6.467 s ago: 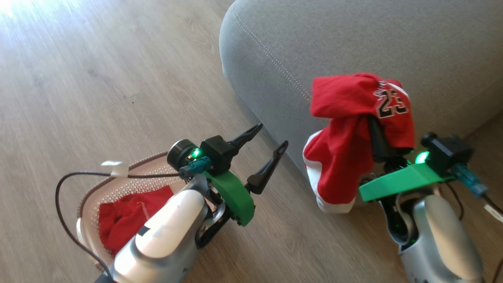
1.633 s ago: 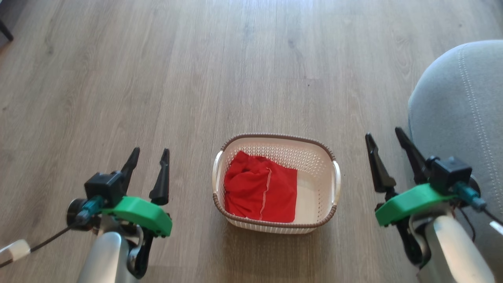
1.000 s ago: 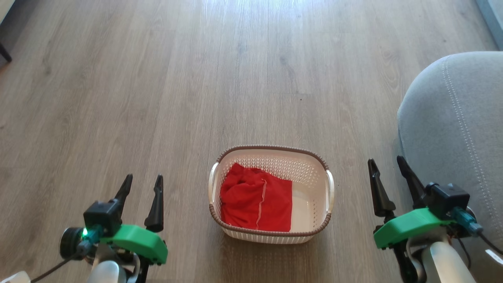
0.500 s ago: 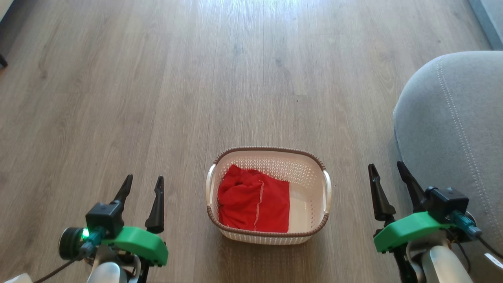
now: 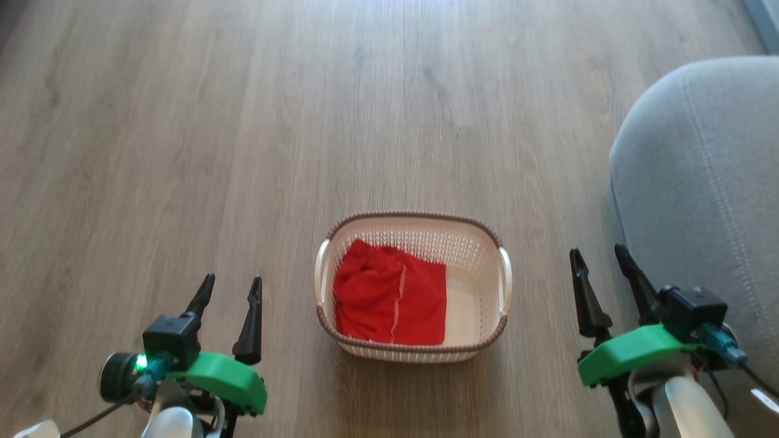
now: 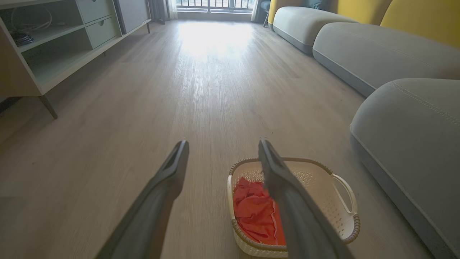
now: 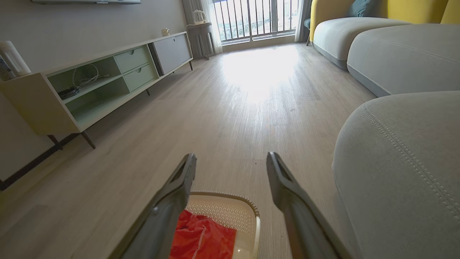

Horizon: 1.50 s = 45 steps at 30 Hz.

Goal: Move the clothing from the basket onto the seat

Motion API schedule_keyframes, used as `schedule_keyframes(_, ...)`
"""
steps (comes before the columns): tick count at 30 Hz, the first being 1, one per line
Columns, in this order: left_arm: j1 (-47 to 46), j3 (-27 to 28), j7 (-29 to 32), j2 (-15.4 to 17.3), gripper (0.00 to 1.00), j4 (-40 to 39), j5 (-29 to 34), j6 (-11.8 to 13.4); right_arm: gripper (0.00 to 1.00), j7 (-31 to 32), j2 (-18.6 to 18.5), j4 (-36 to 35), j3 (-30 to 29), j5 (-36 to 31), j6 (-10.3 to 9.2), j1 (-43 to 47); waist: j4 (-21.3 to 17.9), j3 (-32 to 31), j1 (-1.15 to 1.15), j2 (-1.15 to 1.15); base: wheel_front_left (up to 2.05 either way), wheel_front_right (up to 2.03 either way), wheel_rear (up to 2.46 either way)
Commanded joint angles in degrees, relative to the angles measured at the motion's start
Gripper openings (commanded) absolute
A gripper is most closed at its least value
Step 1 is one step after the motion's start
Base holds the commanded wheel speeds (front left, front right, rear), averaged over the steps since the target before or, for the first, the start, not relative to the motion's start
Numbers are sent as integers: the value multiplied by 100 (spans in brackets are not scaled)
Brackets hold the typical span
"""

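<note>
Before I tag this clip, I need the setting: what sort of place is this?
Most likely a home living room: a grey sofa with yellow backs, a long low cabinet with drawers along the wall, and a wooden floor running to a railed balcony door.

Light wood-plank floor [image 5: 182, 152]. Carries basket [image 5: 414, 215] approx. mid-floor, standing flat; grey seat [image 5: 700, 182] to its right, apart, w/ bare floor btwn. Low cabinet [image 7: 107, 79] on legs along left side.

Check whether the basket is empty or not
Not empty: a crumpled red garment lies in the left part of the basket; the right part is bare.
</note>
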Motion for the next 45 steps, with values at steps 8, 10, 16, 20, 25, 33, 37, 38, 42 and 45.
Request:
schedule_keyframes(8, -660, -83, -29, 43, 100, 34, -51, -11, 100, -52, 32, -449, 125, -50, -2, -832, -226, 1035, 0, 0, 0, 0, 0)
schedule_keyframes(10, -803, -166, -29, 43, 100, 89, -62, -18, 100, -52, 17, -502, 137, -54, -2, -995, -278, 1289, 0, 0, 0, 0, 0)
schedule_keyframes(16, -1291, -425, -29, 43, 100, 301, -94, -24, 100, -52, 9, -645, 226, -67, -2, -1492, -450, 2078, 0, 0, 0, 0, 0)
schedule_keyframes(20, -1557, -533, -29, 43, 100, 416, -91, -36, 100, -52, 12, -720, 289, -65, -2, -1740, -542, 2483, 0, 0, 0, 0, 0)
schedule_keyframes(25, -2012, -667, -29, 43, 100, 625, -45, -67, 100, -52, 20, -810, 409, -58, -2, -2161, -725, 3090, 0, 0, 0, 0, 0)
schedule_keyframes(33, -2707, -867, -29, 43, 100, 1030, -10, -144, 100, -52, 39, -943, 567, -2, -2, -2727, -1025, 3862, 0, 0, 0, 0, 0)
schedule_keyframes(37, -3075, -941, -29, 43, 100, 1274, 98, -163, 100, -52, 45, -1011, 634, 94, -2, -2905, -1181, 4200, 0, 0, 0, 0, 0)
schedule_keyframes(38, -3169, -966, -29, 43, 100, 1366, 140, -167, 100, -52, 45, -1025, 646, 130, -2, -2932, -1219, 4272, 0, 0, 0, 0, 0)
schedule_keyframes(42, -3644, -1097, -29, 77, 100, 1841, 378, -191, 100, -52, 46, -1081, 675, 277, -2, -3014, -1378, 4547, 0, 0, 0, 0, 0)
schedule_keyframes(45, -4049, -1237, -29, 117, 100, 2274, 543, -211, 100, -52, 47, -1103, 705, 382, -2, -3044, -1494, 4711, 0, 0, 0, 0, 0)
